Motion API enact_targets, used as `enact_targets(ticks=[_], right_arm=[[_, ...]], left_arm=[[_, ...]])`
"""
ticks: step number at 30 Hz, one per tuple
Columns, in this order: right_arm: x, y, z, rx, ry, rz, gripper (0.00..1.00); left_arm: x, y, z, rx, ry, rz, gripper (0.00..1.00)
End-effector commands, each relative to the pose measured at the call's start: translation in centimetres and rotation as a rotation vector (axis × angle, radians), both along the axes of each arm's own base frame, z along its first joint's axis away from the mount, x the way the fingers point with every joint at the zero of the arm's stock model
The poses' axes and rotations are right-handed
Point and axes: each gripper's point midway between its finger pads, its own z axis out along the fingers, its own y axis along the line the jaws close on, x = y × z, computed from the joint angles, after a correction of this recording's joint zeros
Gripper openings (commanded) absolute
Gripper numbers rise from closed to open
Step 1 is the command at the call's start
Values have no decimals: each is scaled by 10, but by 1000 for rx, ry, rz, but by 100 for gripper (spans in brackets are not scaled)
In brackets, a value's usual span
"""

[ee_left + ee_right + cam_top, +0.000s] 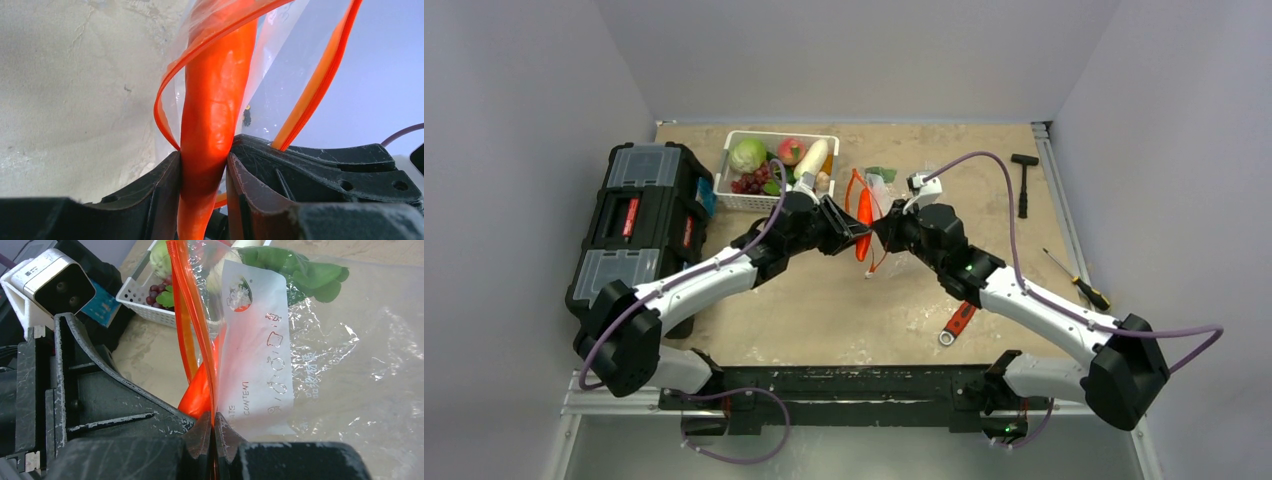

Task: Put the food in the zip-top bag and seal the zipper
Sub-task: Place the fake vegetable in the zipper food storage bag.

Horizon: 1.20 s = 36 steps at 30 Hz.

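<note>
Orange carrot (864, 210) mid-counter (824, 310), clamped in left gripper (857, 233). Right gripper (887, 234) at its 3 o'clock, pinching zip-top bag (879, 188). Basket (744, 201) with other food (769, 165) at 10 o'clock.
Left wrist: carrot tip inside bag mouth, zipper (320, 80) looped round it.
Right wrist: jaws closed together on zipper edge, bag mouth gaping toward 12.

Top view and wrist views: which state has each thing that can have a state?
carrot: gripped by left fingers, upper end inside bag mouth.
zip-top bag: mouth open.
zipper: unsealed, pinched between right fingers.
basket: holds other food.
</note>
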Motion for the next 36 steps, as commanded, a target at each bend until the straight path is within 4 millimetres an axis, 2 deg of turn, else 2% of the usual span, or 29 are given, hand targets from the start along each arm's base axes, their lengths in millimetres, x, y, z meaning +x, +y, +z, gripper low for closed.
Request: enact_targets(ticks=[1, 4, 10, 15, 21, 23, 26, 31, 33, 34, 36], right_arm=[[-3, 11, 8, 31, 19, 28, 0], [-2, 9, 7, 15, 21, 24, 0], [-4, 13, 13, 21, 41, 38, 0], [-6, 19, 19, 45, 47, 62, 0], [-14, 30, 33, 112, 68, 117, 0], [-18, 32, 39, 128, 72, 135, 0], [-23, 35, 46, 148, 79, 160, 0], [-30, 46, 53, 193, 108, 216, 0], [-31, 50, 55, 207, 117, 226, 0], [-29, 50, 55, 207, 119, 223, 0], [-28, 51, 54, 208, 131, 217, 0]], left_arm=[[11, -13, 47, -130, -127, 21, 0], [2, -8, 54, -156, -115, 23, 0], [-16, 12, 80, -204, -105, 59, 0], [-22, 23, 82, -249, -21, 121, 0], [-10, 17, 62, -168, 7, 136, 0], [-5, 25, 44, -54, 3, 160, 0], [2, 41, 30, 104, -51, 184, 0], [7, 39, 26, 119, -91, 181, 0], [7, 38, 23, 134, -91, 173, 5], [7, 39, 21, 142, -87, 175, 11], [5, 37, 19, 149, -89, 154, 34]])
